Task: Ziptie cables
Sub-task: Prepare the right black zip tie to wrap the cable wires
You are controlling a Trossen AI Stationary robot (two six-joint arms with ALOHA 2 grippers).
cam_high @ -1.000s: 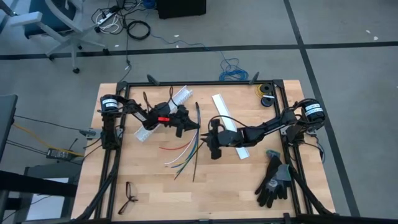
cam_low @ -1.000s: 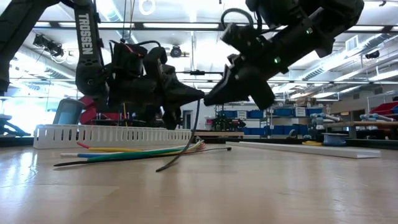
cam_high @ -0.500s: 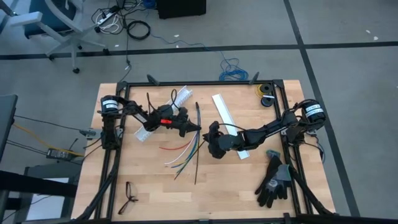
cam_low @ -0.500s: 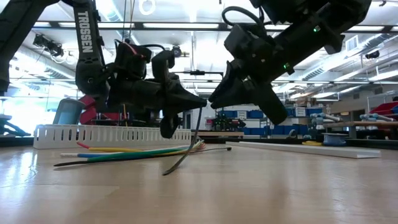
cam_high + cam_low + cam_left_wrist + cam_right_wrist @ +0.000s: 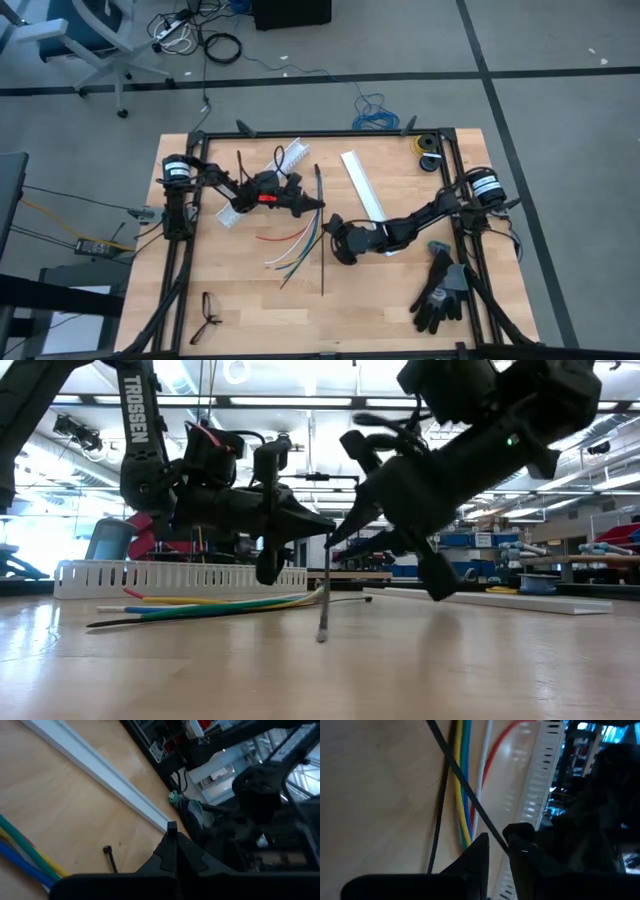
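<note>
The cables point(image 5: 292, 248), red, white, green, blue and yellow wires, lie fanned out on the wooden table point(image 5: 250, 310), also seen in the low view point(image 5: 220, 603). A long thin black strip point(image 5: 323, 265) slants up from the table to the two grippers. Its near end point(image 5: 322, 636) is down on the wood. My right gripper point(image 5: 333, 232) is partly open around this strip from the right. My left gripper point(image 5: 318, 204) is shut, and its tip point(image 5: 333, 525) is at the strip's raised part. A second black strip point(image 5: 437, 815) lies flat beside the cables. My right gripper has the black strip point(image 5: 501, 845) between its two fingers, and the strip runs across them. The fingers come nearly level from the table's right and are rolled onto their side. The strip is straight and tilted, with its near end on the table. My left gripper's shut tip point(image 5: 171, 827) is right at the strip. I cannot tell whether it touches or pinches it.
A white slotted channel point(image 5: 292, 153) lies under my left arm. A plain white channel point(image 5: 358, 175) lies at the middle far side. A pair of black gloves point(image 5: 440, 285) is at the near right. Glasses point(image 5: 207, 315) lie at the near left, and tape rolls point(image 5: 427, 150) at the far right corner.
My right gripper has sunk, gone a little toward the near-left, and rolled strongly about its own axis. The black strip was bowed with its near end out to the left. It now stands straight and steeper, and that end has swung right along the table.
</note>
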